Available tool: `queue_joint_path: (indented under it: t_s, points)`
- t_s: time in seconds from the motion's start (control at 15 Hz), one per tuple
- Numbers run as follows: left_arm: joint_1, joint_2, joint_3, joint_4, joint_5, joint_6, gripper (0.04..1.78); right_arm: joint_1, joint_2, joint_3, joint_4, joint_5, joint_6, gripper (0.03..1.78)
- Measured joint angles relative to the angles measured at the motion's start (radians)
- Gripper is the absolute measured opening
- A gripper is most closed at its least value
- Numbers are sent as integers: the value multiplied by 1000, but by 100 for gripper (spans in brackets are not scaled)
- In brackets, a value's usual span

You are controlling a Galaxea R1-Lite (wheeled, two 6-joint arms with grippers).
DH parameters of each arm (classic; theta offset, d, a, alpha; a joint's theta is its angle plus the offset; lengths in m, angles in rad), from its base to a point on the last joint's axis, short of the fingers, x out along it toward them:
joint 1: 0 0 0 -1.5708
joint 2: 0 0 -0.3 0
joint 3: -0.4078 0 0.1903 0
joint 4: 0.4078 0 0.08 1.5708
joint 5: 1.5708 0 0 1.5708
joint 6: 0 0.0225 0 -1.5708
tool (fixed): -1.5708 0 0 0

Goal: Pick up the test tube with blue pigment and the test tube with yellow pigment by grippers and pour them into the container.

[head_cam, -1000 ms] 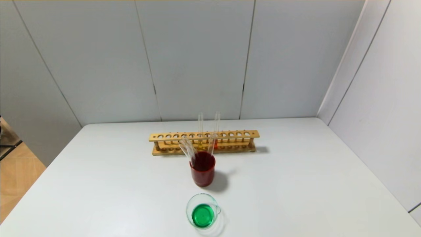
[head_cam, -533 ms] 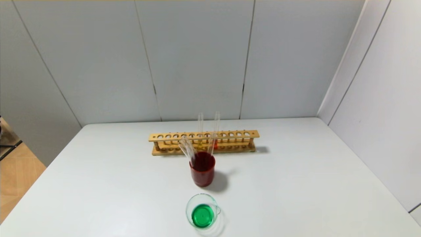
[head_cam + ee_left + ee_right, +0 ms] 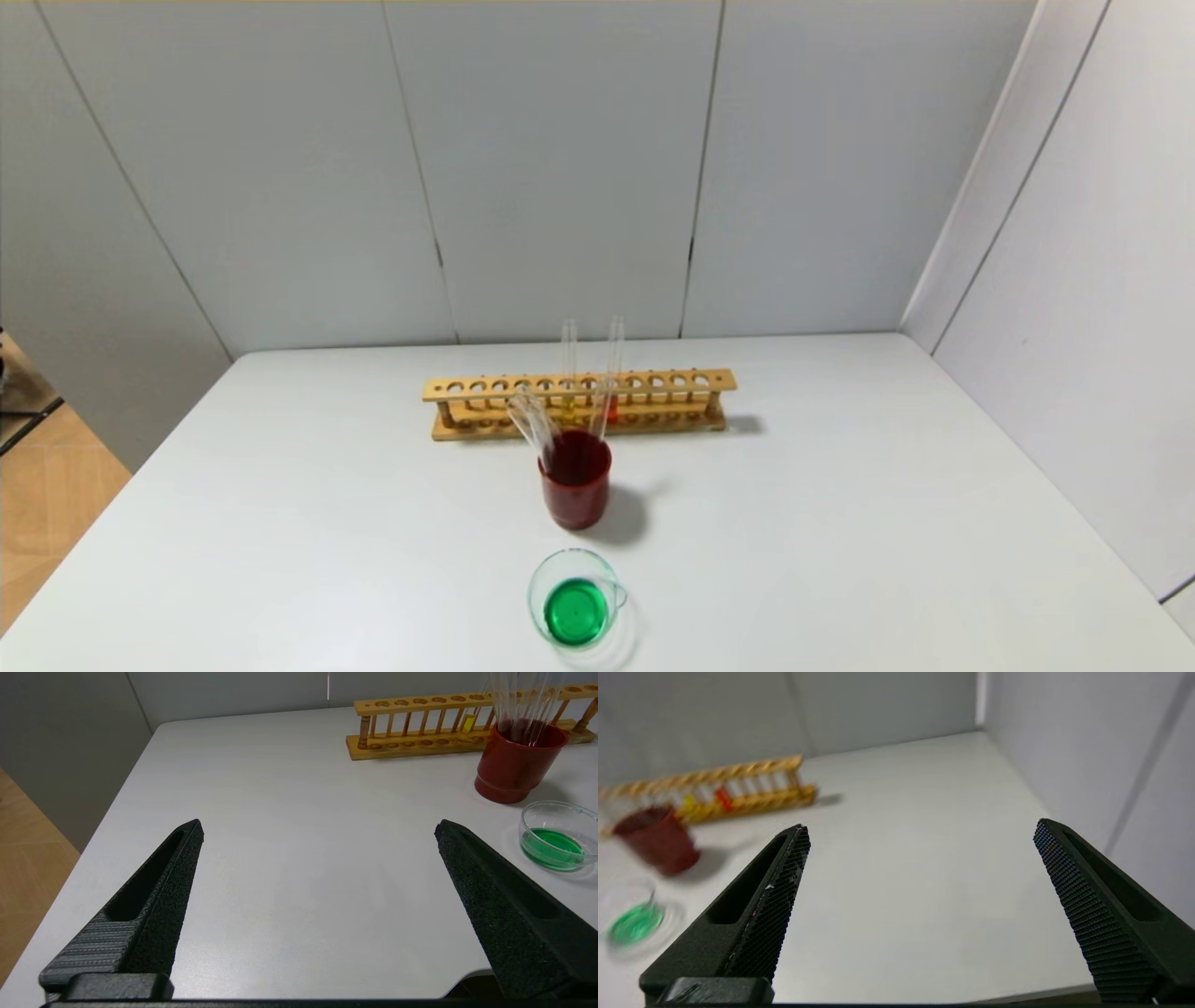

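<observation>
The container [image 3: 536, 581], a low clear beaker, stands near the table's front edge and holds green liquid; it also shows in the left wrist view [image 3: 551, 808]. A clear test tube with yellow pigment [image 3: 569, 369] stands upright in the wooden rack [image 3: 672, 381]. No tube with blue pigment shows. Several clear tubes [image 3: 529, 422] lean in the dark red cup [image 3: 576, 499]. My left gripper [image 3: 320, 825] is open and empty over bare table, left of the cup and beaker. My right gripper [image 3: 922, 826] is open and empty over bare table to their right. Neither gripper shows in the head view.
A tube with red-orange liquid [image 3: 613, 366] stands in the rack beside the yellow one. The red cup stands between the rack and the beaker. The white table [image 3: 840, 523] meets grey wall panels at the back and right. Wooden floor lies beyond its left edge.
</observation>
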Motion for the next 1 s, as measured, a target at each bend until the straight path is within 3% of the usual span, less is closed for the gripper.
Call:
queue_joint_path:
  t_s: [0.13, 0.33, 0.4, 0.67, 1.0]
  points:
    - [0, 0, 0, 0, 0, 0, 175, 1, -2, 6, 13, 66, -87, 175]
    - [0, 0, 0, 0, 1, 0, 175, 2, -3, 29, 5, 11, -229, 175]
    - [0, 0, 0, 0, 1, 0, 175, 3, -3, 35, 0, 12, -239, 175]
    - [0, 0, 0, 0, 0, 0, 175, 3, -4, 43, -5, 6, -156, 175]
    - [0, 0, 0, 0, 0, 0, 175, 2, -4, 42, -3, -6, -148, 175]
